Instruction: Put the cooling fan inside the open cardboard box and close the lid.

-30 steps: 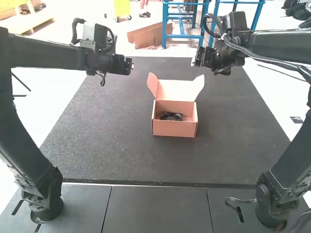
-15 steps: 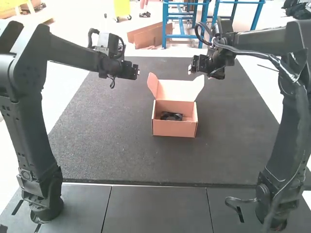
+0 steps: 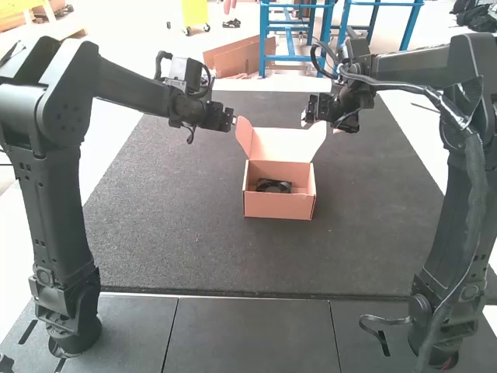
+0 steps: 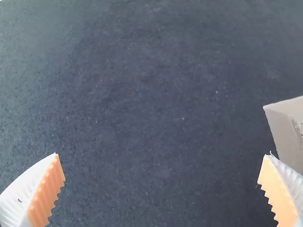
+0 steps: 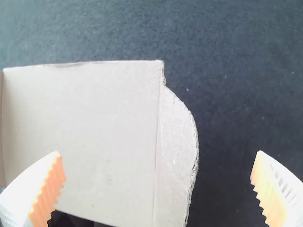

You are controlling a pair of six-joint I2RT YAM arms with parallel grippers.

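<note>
High view: a black mat [image 3: 155, 210] covers the middle of the worktop [image 3: 248, 334]. The open cardboard box [image 3: 279, 200] sits near the mat's centre, with bare mat on all four sides and every mat edge well away from it. The box's longer side runs left to right across the view, and its opening faces up.

The lid [image 3: 281, 141] stands upright from the far wall, inner face toward the camera, with a small tab at each upper corner. The cooling fan [image 3: 272, 186] lies inside the box on its floor. It shows as a dark shape toward the box's left, and the front wall cuts off its near part. Which way it faces cannot be made out.

The left pincer [image 3: 228, 123] hangs in the air just beside the lid's left tab, apart from it. The right pincer [image 3: 309, 111] hangs just beside the right tab, above the lid's top edge.

Left wrist view: the white ribbed fingers [image 4: 45, 189] with orange pads are spread wide and hold nothing. Only mat lies between them, and one grey cardboard corner [image 4: 286, 127] comes in at the side.

Right wrist view: the fingers [image 5: 45, 189] are likewise spread wide and empty. The lid's pale panel and its torn-edged side tab [image 5: 176, 156] lie between and beyond them, untouched. A dark sliver of the box interior shows at the frame edge.
</note>
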